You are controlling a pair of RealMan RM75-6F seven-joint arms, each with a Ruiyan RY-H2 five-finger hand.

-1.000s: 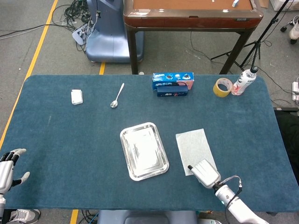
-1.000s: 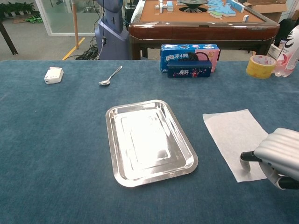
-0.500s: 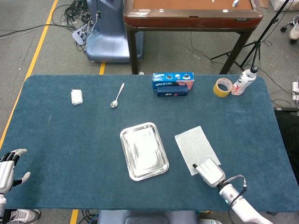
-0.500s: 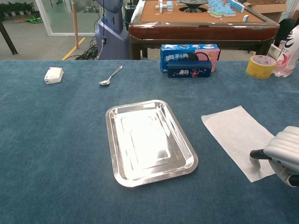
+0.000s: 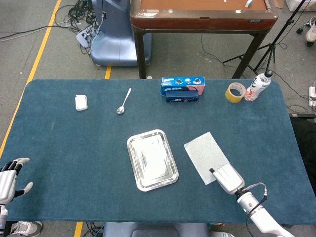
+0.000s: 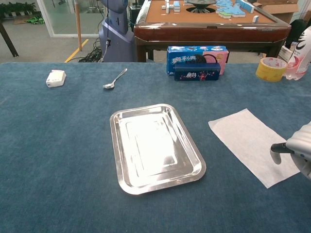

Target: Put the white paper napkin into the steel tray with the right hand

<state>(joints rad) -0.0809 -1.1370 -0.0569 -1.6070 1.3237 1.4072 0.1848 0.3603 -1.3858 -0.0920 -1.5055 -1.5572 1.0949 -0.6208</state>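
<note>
The white paper napkin [image 5: 205,154] [image 6: 249,141] lies flat on the blue cloth, turned at an angle, just right of the steel tray [image 5: 130,149] [image 6: 114,132]. The tray holds nothing. My right hand [image 5: 228,178] [image 6: 297,149] lies over the napkin's near right edge, fingers bent down, the thumb tip just above the paper. Whether it pinches the paper is hidden. My left hand [image 5: 10,177] hangs at the table's near left corner with its fingers spread, holding nothing.
Along the far side are a small white box [image 5: 81,102] [image 6: 56,77], a spoon [image 5: 123,101] [image 6: 114,79], a blue snack box [image 5: 182,89] [image 6: 197,60], a tape roll [image 5: 235,92] [image 6: 270,69] and a bottle [image 5: 258,85] [image 6: 301,53].
My right hand has slid right along the near edge, and the napkin has swung with it, its near end moving right. The tray and left hand have not moved.
</note>
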